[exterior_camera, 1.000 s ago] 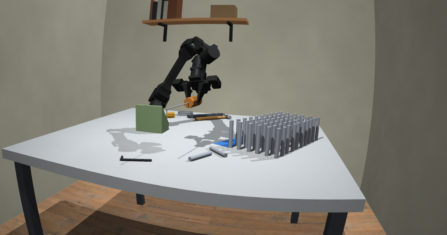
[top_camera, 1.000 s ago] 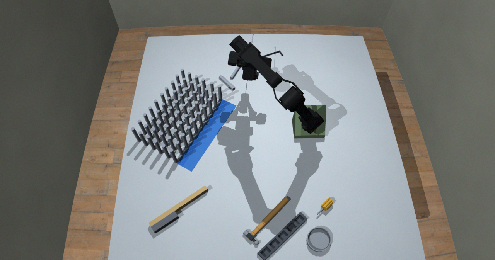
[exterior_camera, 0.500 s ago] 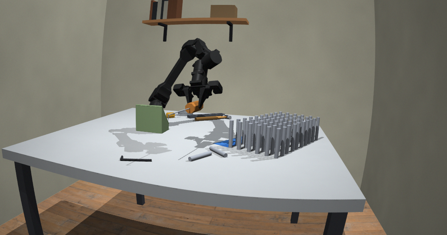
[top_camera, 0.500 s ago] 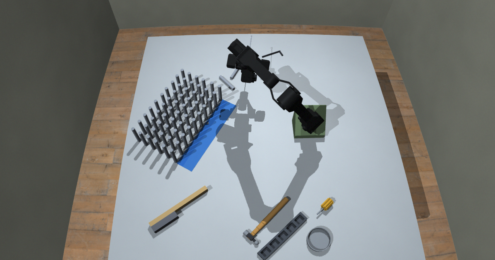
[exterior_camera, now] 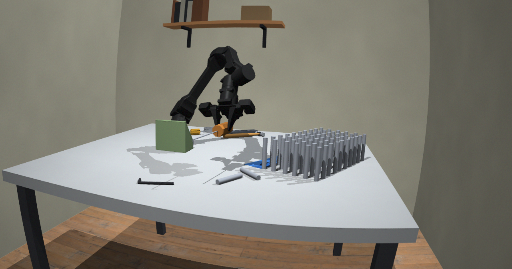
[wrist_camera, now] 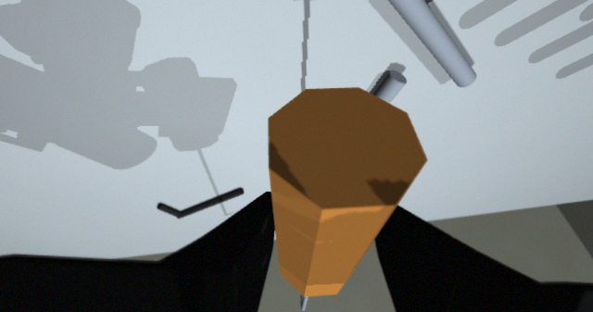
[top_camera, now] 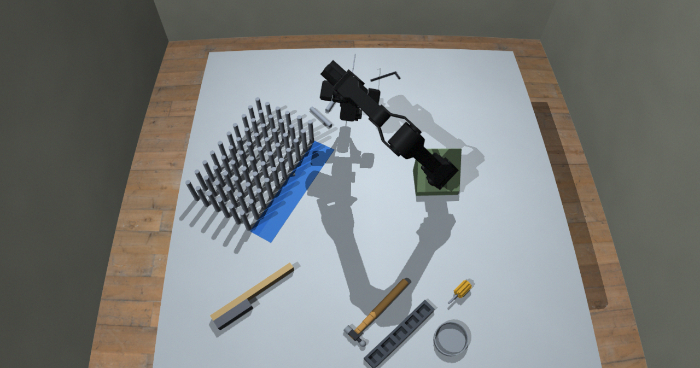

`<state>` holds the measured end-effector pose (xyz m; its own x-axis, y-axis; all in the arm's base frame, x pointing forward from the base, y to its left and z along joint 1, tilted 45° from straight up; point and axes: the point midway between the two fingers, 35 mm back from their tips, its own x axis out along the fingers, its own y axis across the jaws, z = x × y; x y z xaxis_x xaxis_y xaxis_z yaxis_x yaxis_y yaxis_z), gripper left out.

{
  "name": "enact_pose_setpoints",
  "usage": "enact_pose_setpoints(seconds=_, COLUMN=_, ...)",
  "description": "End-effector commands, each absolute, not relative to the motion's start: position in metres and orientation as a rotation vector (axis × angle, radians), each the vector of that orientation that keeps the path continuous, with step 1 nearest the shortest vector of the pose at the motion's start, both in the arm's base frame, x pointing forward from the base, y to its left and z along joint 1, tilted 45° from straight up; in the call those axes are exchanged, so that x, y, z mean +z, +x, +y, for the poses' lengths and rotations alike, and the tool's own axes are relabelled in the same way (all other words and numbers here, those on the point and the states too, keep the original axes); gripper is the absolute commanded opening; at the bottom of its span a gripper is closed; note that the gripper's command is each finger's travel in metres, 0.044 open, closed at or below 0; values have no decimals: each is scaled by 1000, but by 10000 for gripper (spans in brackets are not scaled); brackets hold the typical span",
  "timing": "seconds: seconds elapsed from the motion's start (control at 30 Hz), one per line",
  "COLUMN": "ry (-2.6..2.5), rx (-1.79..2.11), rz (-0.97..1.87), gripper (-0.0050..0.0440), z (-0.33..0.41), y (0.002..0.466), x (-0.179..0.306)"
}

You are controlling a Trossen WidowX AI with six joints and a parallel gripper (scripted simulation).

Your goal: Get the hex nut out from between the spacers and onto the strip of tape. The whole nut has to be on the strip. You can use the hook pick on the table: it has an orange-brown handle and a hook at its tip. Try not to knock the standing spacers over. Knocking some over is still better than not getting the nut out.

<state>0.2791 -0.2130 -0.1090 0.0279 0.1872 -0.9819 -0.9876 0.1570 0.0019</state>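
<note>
My gripper (exterior_camera: 227, 123) is shut on the hook pick's orange-brown handle (exterior_camera: 220, 128) and holds it in the air above the table, behind the spacers. In the wrist view the handle (wrist_camera: 340, 173) fills the middle between my black fingers. The thin shaft runs left from the handle in the exterior view; the hook tip is too small to make out. From above, my gripper (top_camera: 342, 104) hides the handle. The standing grey spacers (top_camera: 254, 160) form a dense block next to the blue tape strip (top_camera: 293, 192). The hex nut is hidden among them.
Two fallen spacers (top_camera: 321, 115) lie near the block's far corner and also show in the wrist view (wrist_camera: 431, 39). A black hex key (top_camera: 385, 76) lies beyond. The green arm base (top_camera: 438, 175) stands to the right. A brush (top_camera: 251, 295), hammer (top_camera: 377, 311), tray (top_camera: 400, 334), ring (top_camera: 451, 337) and screwdriver (top_camera: 461, 290) lie near the front.
</note>
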Motion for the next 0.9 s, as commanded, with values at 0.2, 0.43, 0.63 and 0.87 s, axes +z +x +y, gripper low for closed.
enact_pose_setpoints(seconds=0.2, ry=-979, rx=1146, rz=1133, gripper=-50, z=-210, y=284, x=-115)
enact_pose_setpoints(seconds=0.43, ry=-978, rx=1146, rz=1132, gripper=-50, z=-202, y=285, x=-123)
enact_pose_setpoints(seconds=0.63, ry=-978, rx=1146, rz=1131, gripper=-50, z=-198, y=285, x=-128)
enact_pose_setpoints(seconds=0.87, ry=-977, rx=1146, rz=1129, gripper=-50, z=-189, y=286, x=-136)
